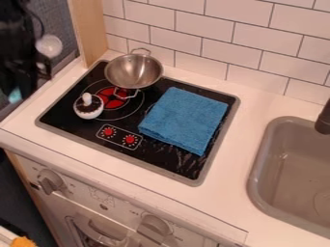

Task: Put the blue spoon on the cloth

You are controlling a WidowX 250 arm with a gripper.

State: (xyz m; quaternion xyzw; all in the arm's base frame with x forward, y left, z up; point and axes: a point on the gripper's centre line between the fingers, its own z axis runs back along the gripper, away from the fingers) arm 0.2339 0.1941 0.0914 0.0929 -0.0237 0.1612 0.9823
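While the black robot arm [16, 34] hangs in the upper left corner of the view, its black gripper [42, 70] is to the left of the stovetop, near the light wooden post [90, 31], and how its jaws stand I cannot tell. Below the arm, close to the left edge, is a small pale turquoise patch [15, 94], too blurred to name; whether it is the blue spoon I cannot tell, so the spoon's place is uncertain. The folded blue cloth [184, 118], thick and roughly square, lies flat on the right part of the black glass stovetop [151, 161], set at a slant. At the back left of the stovetop sits a round silver metal pan [134, 71] with two loop handles, one toward the wall and one toward the front. In front of it, and apart from it, a small round white pot [88, 110] with a dark top and a white knob rests at the edge of the red-marked burner [114, 98]. Two red printed dials [119, 136] are between that pot and the cloth, nearer the front. The grey sink [287, 169] is set into the white counter [235, 140] at the right, a dark faucet [324, 119] at its far side.
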